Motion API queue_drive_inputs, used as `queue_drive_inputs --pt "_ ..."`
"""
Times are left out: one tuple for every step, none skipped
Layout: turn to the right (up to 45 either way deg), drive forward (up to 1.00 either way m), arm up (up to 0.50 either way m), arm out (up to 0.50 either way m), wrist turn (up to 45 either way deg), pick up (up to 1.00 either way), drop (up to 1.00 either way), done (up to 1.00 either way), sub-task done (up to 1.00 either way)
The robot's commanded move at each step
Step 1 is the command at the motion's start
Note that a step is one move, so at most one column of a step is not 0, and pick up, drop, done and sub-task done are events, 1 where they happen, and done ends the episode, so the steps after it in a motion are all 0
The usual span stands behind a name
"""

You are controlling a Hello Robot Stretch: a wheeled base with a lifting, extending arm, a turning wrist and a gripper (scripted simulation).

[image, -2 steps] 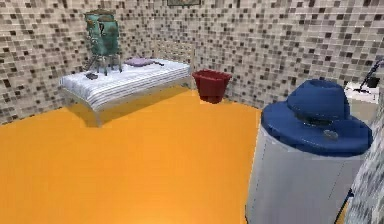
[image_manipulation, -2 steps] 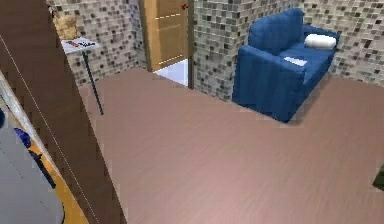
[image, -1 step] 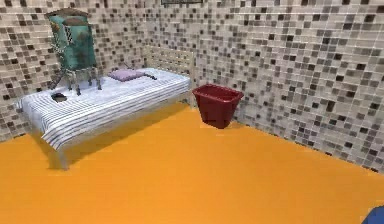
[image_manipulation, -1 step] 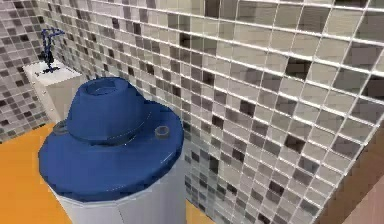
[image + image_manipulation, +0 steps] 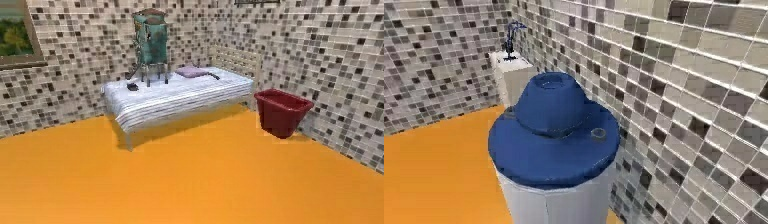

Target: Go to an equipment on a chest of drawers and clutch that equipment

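Upper left of the arm side view, a blue thing (image 5: 510, 42) tops a white cabinet (image 5: 506, 76); the pincer's state cannot be told.

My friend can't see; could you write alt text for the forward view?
A bed with a pale striped cover stands on an orange floor against mosaic-tiled walls, bearing a tall teal object and a lilac pillow. A dark red bin stands right of it.
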Motion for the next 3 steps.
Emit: queue_drive_inputs --pt "0.0 0.55 0.00 0.00 0.0 0.00 0.00 0.00 0.00" --pt "-27.0 0.00 0.00 0.00 0.0 0.00 0.00 0.00 0.00" --pt "0.0 0.05 0.00 0.00 0.0 0.00 0.00 0.00 0.00"
